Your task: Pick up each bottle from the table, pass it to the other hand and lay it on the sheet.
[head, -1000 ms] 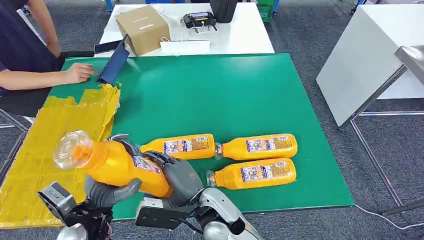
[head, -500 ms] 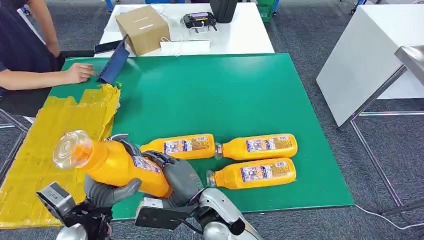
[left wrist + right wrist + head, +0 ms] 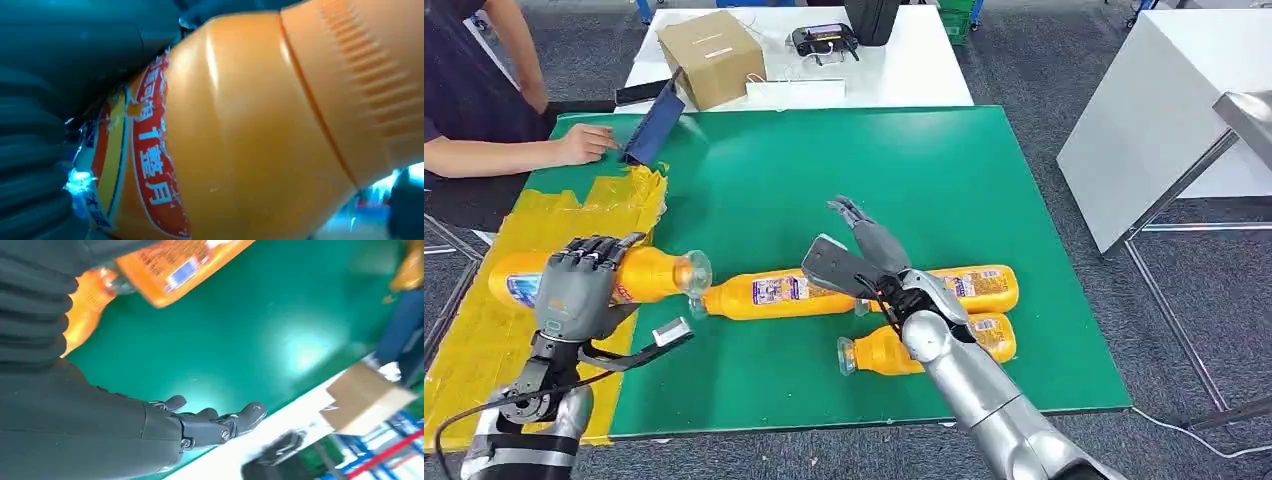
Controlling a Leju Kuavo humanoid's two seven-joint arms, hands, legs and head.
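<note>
Orange and slick, the bottle point(image 3: 594, 278) lies over the yellow sheet point(image 3: 484, 330) in my left hand point(image 3: 579, 290)'s fingers, best gripped mid-body; my right hand point(image 3: 864, 255) hovers spread, empty.

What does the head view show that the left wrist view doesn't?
Head view alone: the yellow sheet, the green mat, three more orange bottles lying on the mat, the nearest almost cap to cap with the held one, the open right hand above them, a cardboard box and a person's hand.

Left wrist view alone: the held bottle's red and yellow label close up, with its printing, and the ribbed band near its neck.

Both: the orange bottle that the left hand holds.
</note>
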